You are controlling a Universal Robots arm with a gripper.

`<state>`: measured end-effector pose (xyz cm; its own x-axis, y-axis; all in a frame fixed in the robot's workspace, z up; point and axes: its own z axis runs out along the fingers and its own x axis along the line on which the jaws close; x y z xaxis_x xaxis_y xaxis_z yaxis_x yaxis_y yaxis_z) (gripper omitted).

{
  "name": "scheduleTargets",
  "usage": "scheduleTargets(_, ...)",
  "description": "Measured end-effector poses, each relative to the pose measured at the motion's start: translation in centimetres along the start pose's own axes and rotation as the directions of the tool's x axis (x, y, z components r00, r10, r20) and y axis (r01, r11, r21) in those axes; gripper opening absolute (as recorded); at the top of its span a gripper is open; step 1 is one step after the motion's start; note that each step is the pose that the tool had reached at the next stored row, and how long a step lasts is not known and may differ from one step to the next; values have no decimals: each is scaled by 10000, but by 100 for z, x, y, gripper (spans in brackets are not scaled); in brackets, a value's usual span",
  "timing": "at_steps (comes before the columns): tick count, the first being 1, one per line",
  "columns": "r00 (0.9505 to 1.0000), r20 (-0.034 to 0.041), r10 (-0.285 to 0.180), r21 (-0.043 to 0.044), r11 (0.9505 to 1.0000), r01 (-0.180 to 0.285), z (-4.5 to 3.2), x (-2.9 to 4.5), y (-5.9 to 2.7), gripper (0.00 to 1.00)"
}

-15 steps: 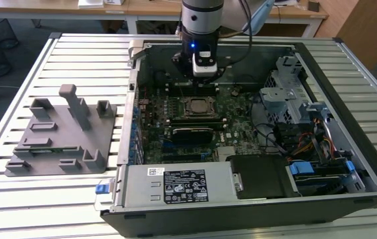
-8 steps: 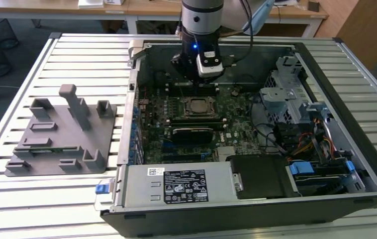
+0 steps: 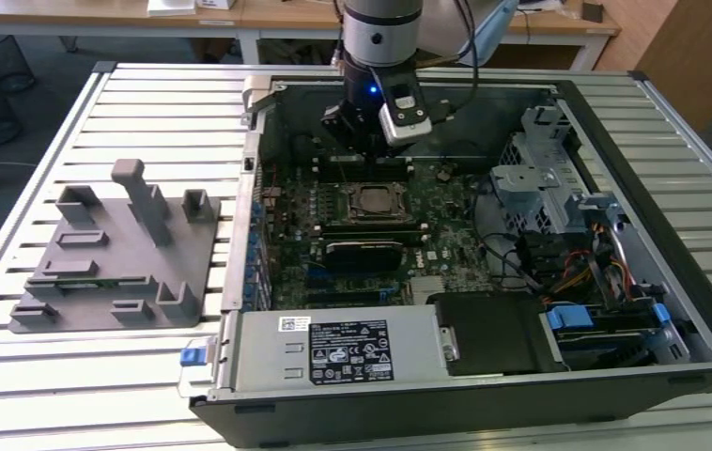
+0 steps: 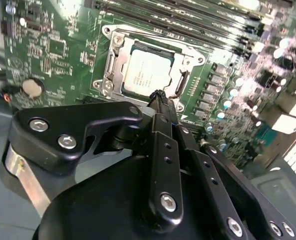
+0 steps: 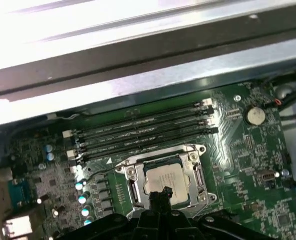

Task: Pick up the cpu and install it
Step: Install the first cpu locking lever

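Pincer (image 4: 159, 95) fingers are seen pressed together with nothing between them, poised over the open computer case (image 3: 657, 113). Below lies the green motherboard (image 5: 237, 160); the cpu (image 4: 147, 75) is seated inside the metal socket frame (image 4: 110, 62).

You see printed labels on the power supply (image 3: 331, 349) and faint marking on the cpu (image 4: 144, 75), but none of it is legible.

Open computer case (image 3: 482, 376) on slatted table (image 3: 143, 103), grey fixture (image 3: 112, 249) beside it.
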<state>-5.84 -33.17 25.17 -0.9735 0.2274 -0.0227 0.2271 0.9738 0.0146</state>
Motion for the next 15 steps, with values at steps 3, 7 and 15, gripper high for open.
scheduleTargets(3,9984,-8,-557,-13,9984,557,5,0,0,11)
scheduleTargets(7,9952,-13,-982,-22,9952,981,9,40,-10,11)
scheduleTargets(15,9942,-14,-1076,-26,9942,1076,2,321,-75,11)
